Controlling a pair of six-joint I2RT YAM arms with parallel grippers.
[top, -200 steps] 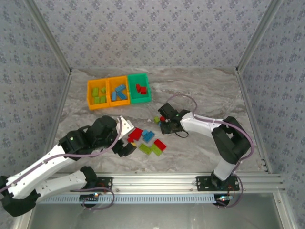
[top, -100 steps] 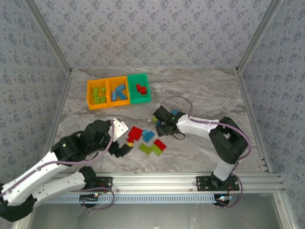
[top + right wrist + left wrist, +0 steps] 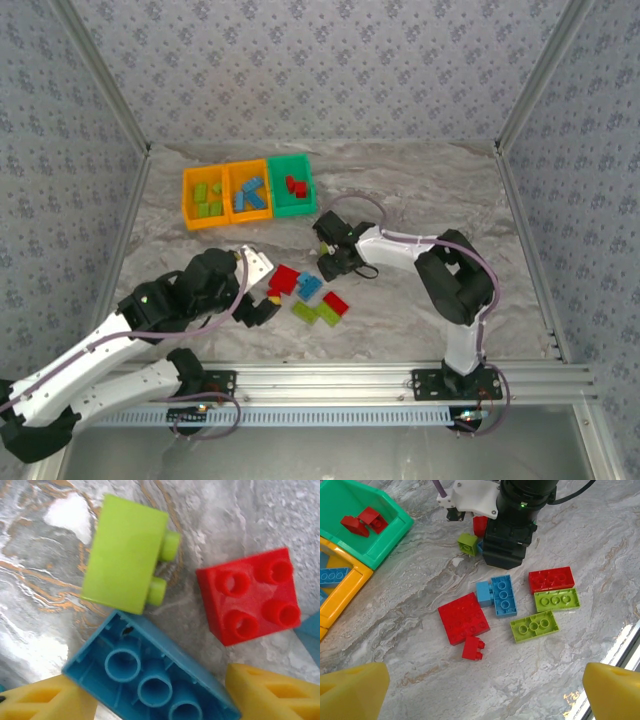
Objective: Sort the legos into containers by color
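Observation:
My right gripper [image 3: 327, 252] is low on the table, below the green bin. Both yellow fingers [image 3: 272, 695] touch an upside-down blue lego [image 3: 145, 672] that spans the gap between them. Just beyond it lie a small lime lego [image 3: 125, 555] and a red square lego [image 3: 248, 596]. My left gripper [image 3: 262, 302] hangs open over the table, its fingertips [image 3: 355, 687] wide apart and nothing between them. Ahead of it lies a pile: a red plate [image 3: 463, 617], a small red lego [image 3: 472, 647], blue legos [image 3: 502, 595], a long red one [image 3: 551, 578] and two lime ones [image 3: 545, 614].
The containers stand in a row at the back left: two orange bins [image 3: 188, 200] [image 3: 231, 192] holding lime and blue legos, and a green bin [image 3: 274, 187] holding red ones. Metal frame posts and patterned walls close in the table, with a rail along the near edge.
My right gripper has moved left, toward the green bin, and now covers the lime and red legos there. My left arm pulled back slightly, then held.

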